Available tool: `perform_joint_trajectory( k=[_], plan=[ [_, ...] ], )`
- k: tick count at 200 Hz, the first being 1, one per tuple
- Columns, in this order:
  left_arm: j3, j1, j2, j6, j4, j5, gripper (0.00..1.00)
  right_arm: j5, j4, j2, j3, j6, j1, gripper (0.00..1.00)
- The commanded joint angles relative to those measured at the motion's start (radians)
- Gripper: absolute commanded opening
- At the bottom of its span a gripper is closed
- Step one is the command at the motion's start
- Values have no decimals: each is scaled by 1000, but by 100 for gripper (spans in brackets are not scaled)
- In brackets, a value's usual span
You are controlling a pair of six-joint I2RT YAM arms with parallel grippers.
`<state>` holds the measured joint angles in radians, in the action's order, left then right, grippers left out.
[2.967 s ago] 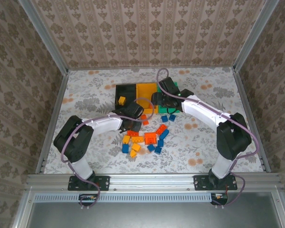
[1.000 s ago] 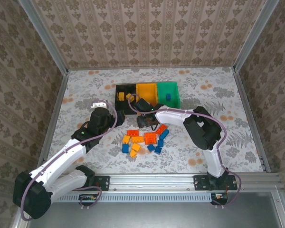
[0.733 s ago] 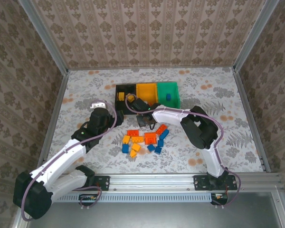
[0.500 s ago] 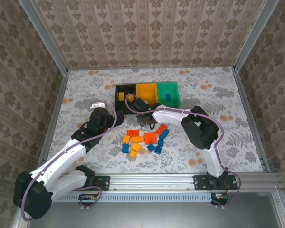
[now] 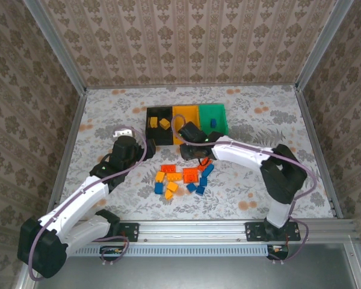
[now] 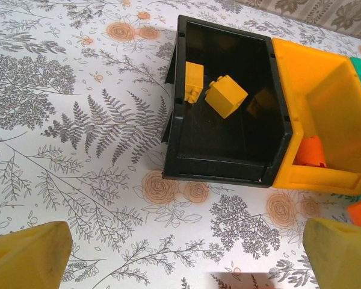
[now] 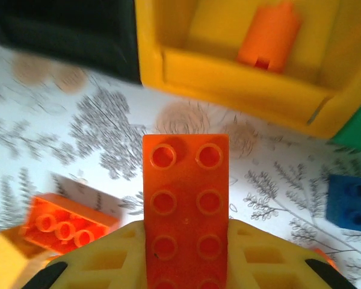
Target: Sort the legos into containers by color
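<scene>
- Red-orange brick (image 7: 185, 205) clamped lengthwise between the right gripper's (image 7: 186, 241) fingers, studs up, over the table (image 7: 78, 132), just short of the yellow bin (image 7: 240, 81).
- Right arm reaches leftward from its base, elbow bent, wrist near the bins' front.
- Left gripper (image 6: 180, 253) spread wide, holding nothing, facing the black bin (image 6: 228, 165); elbow folded back near-left, forearm angled toward the bins.
- Black bin: two yellow bricks (image 6: 225, 96). Yellow bin: one orange piece (image 7: 269, 36). Green bin (image 5: 224, 120): one blue piece (image 5: 212, 123).
- Loose bricks (image 5: 183, 177) lie near the bins.
</scene>
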<state>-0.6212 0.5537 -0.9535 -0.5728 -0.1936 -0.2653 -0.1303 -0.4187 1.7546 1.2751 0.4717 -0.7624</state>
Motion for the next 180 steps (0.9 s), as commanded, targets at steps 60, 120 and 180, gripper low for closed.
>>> perform_joint_trajectory(
  k=[60,120,180],
  plan=[
    [5,-13,1,0,-15,53,100,-29,-112,267,425,-12,146,27],
    [-1,-14,-5,6,-23,70,100,-13,-149,342,562,-15,173,63],
    [-5,-15,-6,16,-14,88,100,-4,-76,15,151,93,160,69]
  ],
)
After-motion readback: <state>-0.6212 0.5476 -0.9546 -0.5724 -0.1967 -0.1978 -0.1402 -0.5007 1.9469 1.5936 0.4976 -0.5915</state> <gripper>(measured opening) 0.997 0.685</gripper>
